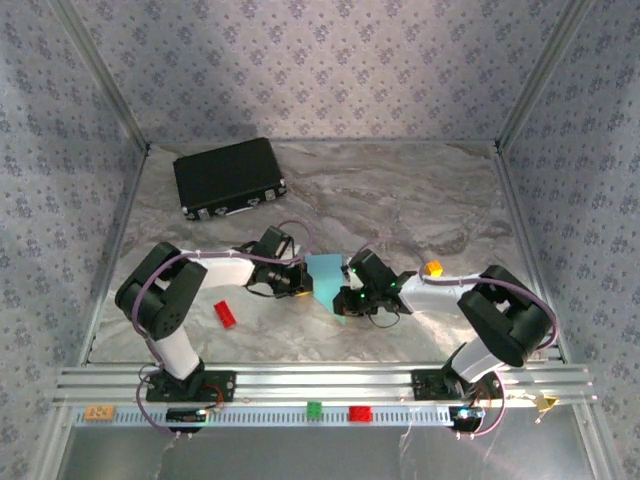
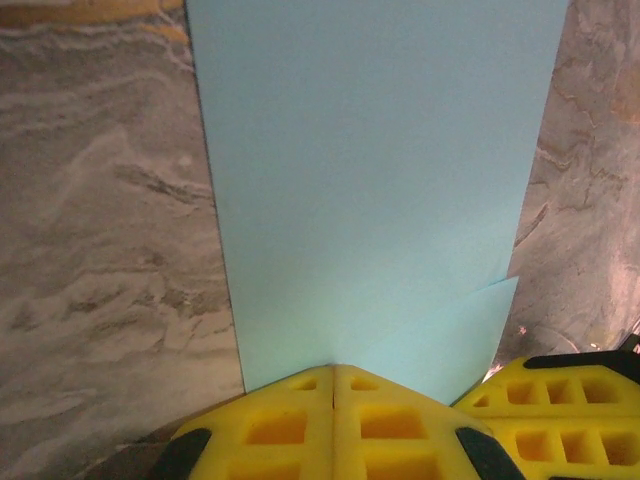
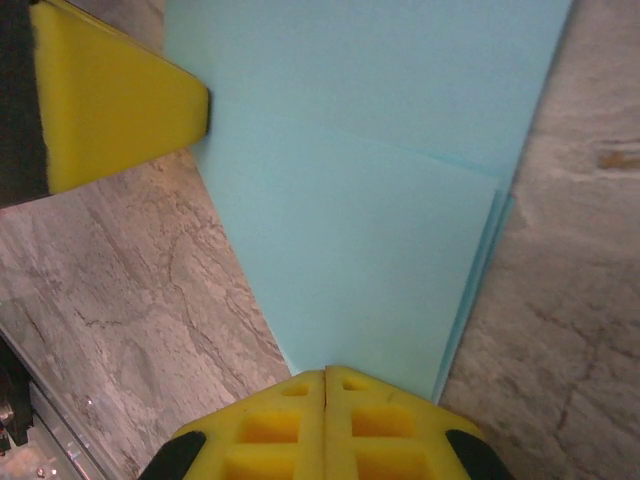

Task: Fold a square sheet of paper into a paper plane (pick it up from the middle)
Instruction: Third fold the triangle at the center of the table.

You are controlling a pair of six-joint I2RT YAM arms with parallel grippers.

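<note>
Presses on the square sheet of paper [image 2: 370, 180] with the left gripper [image 2: 333, 368], jaws shut tight, yellow pads [image 2: 275, 425] meeting at the sheet's edge. Does likewise from the other side with the right gripper [image 3: 326, 372] — closed, tips on the paper. Shows the sheet flat on the marbled table [image 1: 420, 200], between both arms, layers folded over.

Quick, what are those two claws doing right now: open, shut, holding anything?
Left gripper: closed, pressing on an edge of the folded light-blue paper, holding nothing.
Right gripper: closed, pressing on the same paper, holding nothing.
</note>
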